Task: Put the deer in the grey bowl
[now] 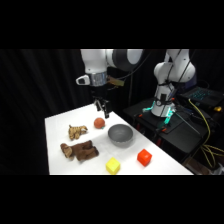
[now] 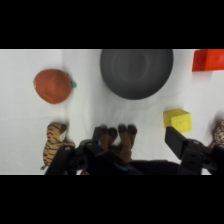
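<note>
On the white table (image 1: 60,122), the deer (image 1: 79,150), a dark brown plush, is lying near the front left edge, apart from the grey bowl (image 1: 120,134). One smaller tan striped plush animal (image 1: 76,131) is sitting just behind it. One round orange-red fruit-shaped toy (image 1: 99,123) is resting beside the smooth, matte bowl. One yellow cube (image 1: 113,165) and one red cube (image 1: 144,157) are standing at the front. The gripper (image 1: 102,108) is hovering above the table near the orange toy; it is open.
</note>
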Available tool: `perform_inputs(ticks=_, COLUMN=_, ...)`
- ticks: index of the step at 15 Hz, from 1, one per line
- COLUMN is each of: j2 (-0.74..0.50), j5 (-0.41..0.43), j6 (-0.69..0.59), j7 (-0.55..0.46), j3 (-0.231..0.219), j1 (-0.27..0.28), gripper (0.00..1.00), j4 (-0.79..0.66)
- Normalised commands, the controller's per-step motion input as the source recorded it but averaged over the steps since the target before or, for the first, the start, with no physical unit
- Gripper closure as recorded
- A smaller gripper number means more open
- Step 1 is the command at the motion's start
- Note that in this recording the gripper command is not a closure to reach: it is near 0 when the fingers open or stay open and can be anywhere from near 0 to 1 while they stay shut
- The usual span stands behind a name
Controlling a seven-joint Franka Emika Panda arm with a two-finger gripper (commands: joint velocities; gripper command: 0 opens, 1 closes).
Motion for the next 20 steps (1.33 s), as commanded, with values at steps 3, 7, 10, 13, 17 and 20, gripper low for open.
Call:
perform_inputs(ticks=3, j2=0.14, j5=-0.022, j6=0.02, j7=0.09, j3=0.008, j1=-0.021, gripper=0.00, j4=0.17)
perform_inputs(ticks=7, j2=0.53, j5=-0.020, j6=-0.04, j7=0.15, j3=-0.005, j1=-0.017, gripper=0.00, j4=0.72)
perform_inputs(ticks=10, j2=0.69, j5=-0.109, j6=0.03, j7=0.15, j3=-0.012, j1=0.027, gripper=0.00, j4=0.90)
perform_inputs(ticks=13, j2=0.69, j5=-0.122, j6=0.11, j7=0.18, j3=-0.050, j1=0.051, gripper=0.00, j4=0.79)
perform_inputs(ticks=17, j2=0.64, j5=0.005, j6=0.08, j7=0.18, j3=-0.045, j1=0.051, gripper=0.00, j4=0.60)
perform_inputs(ticks=20, j2=0.51, j5=0.107, j6=0.02, j7=0.14, j3=-0.026, j1=0.034, gripper=0.00, j4=0.46)
